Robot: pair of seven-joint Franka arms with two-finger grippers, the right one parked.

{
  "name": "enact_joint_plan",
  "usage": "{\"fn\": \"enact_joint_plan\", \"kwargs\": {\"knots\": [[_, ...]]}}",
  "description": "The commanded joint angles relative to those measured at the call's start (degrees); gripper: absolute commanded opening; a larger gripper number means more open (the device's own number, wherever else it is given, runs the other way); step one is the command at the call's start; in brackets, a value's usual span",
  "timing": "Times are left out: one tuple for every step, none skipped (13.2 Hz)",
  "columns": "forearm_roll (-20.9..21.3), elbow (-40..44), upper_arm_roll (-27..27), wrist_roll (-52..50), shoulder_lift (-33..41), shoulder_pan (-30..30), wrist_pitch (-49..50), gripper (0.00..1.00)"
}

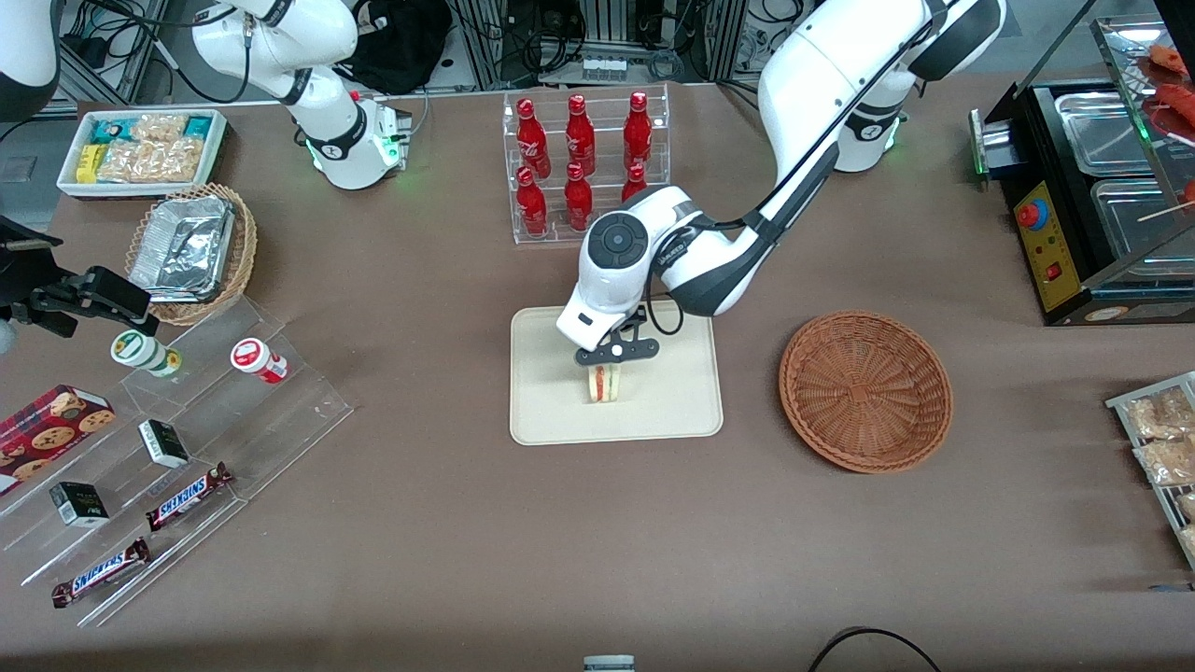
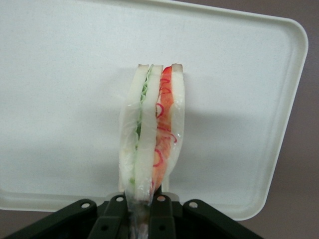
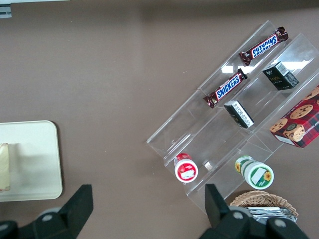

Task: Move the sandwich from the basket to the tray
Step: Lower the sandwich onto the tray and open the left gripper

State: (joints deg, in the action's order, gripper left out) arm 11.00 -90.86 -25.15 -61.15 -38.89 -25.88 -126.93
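The sandwich [image 1: 605, 383] stands upright on its edge over the middle of the cream tray [image 1: 674, 403], touching it or just above it. White bread, green filling and red filling show through the clear wrap [image 2: 152, 134]. My left gripper [image 1: 611, 359] hangs straight above the sandwich, shut on its upper end, and its black fingers [image 2: 162, 215] pinch the wrap. The gripper [image 2: 139, 215] has the tray [image 2: 65, 99] spread under it. The reddish-brown basket [image 1: 865, 390] sits empty beside the tray, toward the working arm's end. The right wrist view catches the tray's corner [image 3: 35, 164] and the sandwich's edge [image 3: 4, 167].
A clear rack of red bottles [image 1: 583, 168] stands farther from the front camera than the tray. A stepped acrylic display [image 1: 187, 448] with Snickers bars and small boxes lies toward the parked arm's end, near a tan basket of foil containers [image 1: 191, 252]. A black appliance [image 1: 1092, 205] flanks the working arm's end.
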Motion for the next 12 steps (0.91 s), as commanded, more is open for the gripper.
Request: {"fn": "enact_joint_plan", "kwargs": {"knots": [[1.8,2.0,0.7,-0.4,-1.2,-1.0,0.0,0.09],[2.7,1.9,0.7,-0.5,-1.4,-1.0,0.0,0.09],[2.8,2.0,0.7,-0.5,-1.7,-1.0,0.0,0.09],[2.9,2.0,1.0,-0.4,-1.9,-1.0,0.0,0.1],[2.8,2.1,1.6,-0.2,-2.0,-1.0,0.0,0.1],[2.9,2.1,1.6,-0.3,-2.2,-1.0,-0.2,0.12],[2.9,2.1,1.6,-0.2,-2.4,-1.0,-0.8,0.15],[2.9,2.0,1.6,-0.4,-2.6,-1.0,-0.9,0.25],[2.8,2.0,1.6,-0.5,-2.9,-1.0,-1.0,0.55],[2.7,2.0,1.6,-0.6,-2.8,-1.0,-1.0,0.89],[2.7,2.1,1.6,-1.2,-2.4,-1.0,-1.0,1.0],[3.0,2.1,1.7,-3.1,-1.5,-1.2,-0.9,1.0]]}}
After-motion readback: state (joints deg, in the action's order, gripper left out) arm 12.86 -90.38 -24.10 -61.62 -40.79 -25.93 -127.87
